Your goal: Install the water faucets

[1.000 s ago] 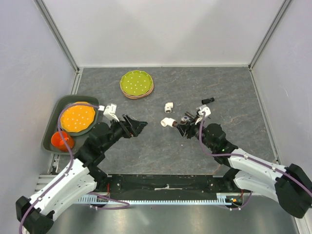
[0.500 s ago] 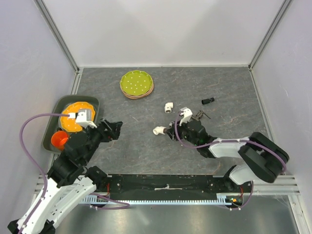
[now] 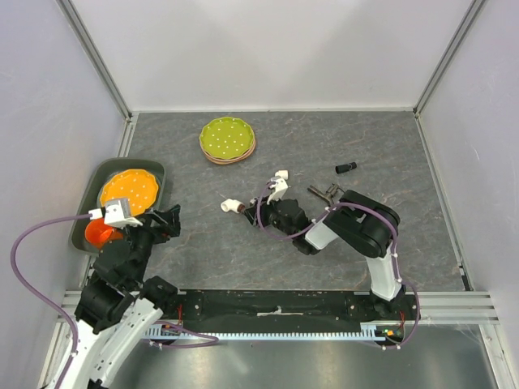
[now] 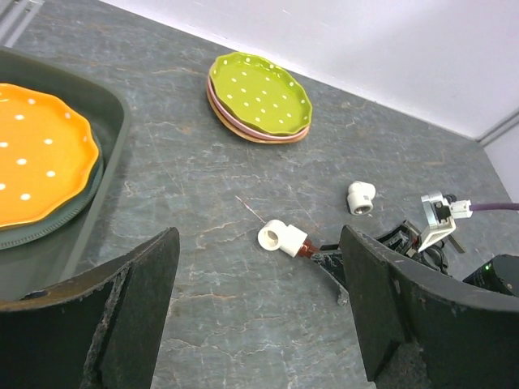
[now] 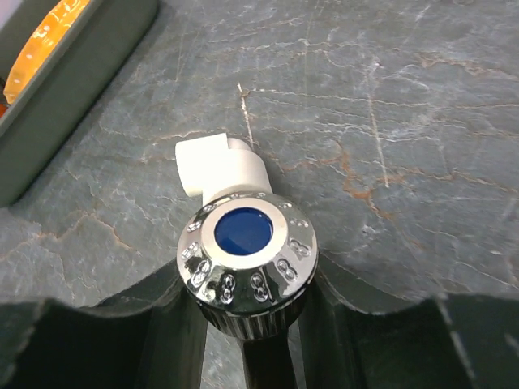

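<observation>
My right fingers (image 5: pixel 97 348) pinch the faucet (image 5: pixel 247 267) below its handle; it looks rigid, slick chrome. Left fingers (image 4: pixel 105 316), nine o'clock, spread.

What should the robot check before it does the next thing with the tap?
1. The right claw grips the tap: ok, it is shut on it.
2. The tap sits in the white elbow: ok, but how tight, cannot tell.
3. The left claw is open to help: ok.
4. The left claw is near the elbow: not ok, it hangs back by the dark tray.
5. The grey tap is fitted: not ok, it lies loose on the table.
</observation>
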`<action>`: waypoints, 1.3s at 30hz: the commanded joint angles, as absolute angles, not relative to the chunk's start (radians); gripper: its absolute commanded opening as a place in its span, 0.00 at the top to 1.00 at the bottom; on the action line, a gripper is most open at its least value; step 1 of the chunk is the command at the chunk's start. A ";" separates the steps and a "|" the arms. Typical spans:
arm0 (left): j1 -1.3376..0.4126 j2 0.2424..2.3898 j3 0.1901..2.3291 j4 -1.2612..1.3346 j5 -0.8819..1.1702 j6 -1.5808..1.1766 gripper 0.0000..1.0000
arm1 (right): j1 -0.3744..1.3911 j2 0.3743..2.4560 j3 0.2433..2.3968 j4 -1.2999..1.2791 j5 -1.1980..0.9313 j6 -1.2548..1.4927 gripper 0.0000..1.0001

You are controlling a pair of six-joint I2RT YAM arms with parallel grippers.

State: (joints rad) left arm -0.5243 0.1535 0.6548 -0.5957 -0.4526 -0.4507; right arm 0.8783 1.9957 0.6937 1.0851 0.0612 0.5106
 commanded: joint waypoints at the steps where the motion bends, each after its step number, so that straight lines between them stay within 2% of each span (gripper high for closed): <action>1: -0.476 0.137 0.649 -0.566 -0.437 -0.400 0.14 | 0.896 2.040 0.744 1.204 0.086 0.554 0.56; 3: -0.453 0.137 0.647 -0.563 -0.414 -0.400 0.14 | 0.894 2.026 0.735 1.190 0.100 0.543 0.43; 5: -0.433 0.132 0.643 -0.554 -0.397 -0.402 0.14 | 0.894 2.010 0.723 1.161 0.126 0.531 0.35; 6: -0.427 0.130 0.641 -0.551 -0.391 -0.403 0.14 | 0.894 1.985 0.709 1.151 0.133 0.526 0.27; 12: -0.388 0.126 0.637 -0.535 -0.345 -0.399 0.14 | 0.876 1.852 0.681 0.999 0.189 0.479 0.02; 24: -0.344 0.107 0.624 -0.509 -0.315 -0.399 0.14 | 0.792 1.456 0.646 0.536 0.348 0.414 0.02; 35: -0.282 0.112 0.621 -0.491 -0.273 -0.413 0.12 | 0.784 1.033 0.563 0.351 0.828 0.161 0.02; 39: -0.255 0.110 0.621 -0.489 -0.276 -0.416 0.11 | 0.784 0.890 0.603 0.122 0.977 0.178 0.02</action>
State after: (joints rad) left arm -0.2817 0.1101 0.6216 -0.5354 -0.2939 -0.4385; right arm 0.7826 1.0065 0.5755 0.3275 0.7467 0.2199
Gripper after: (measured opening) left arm 0.882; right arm 0.982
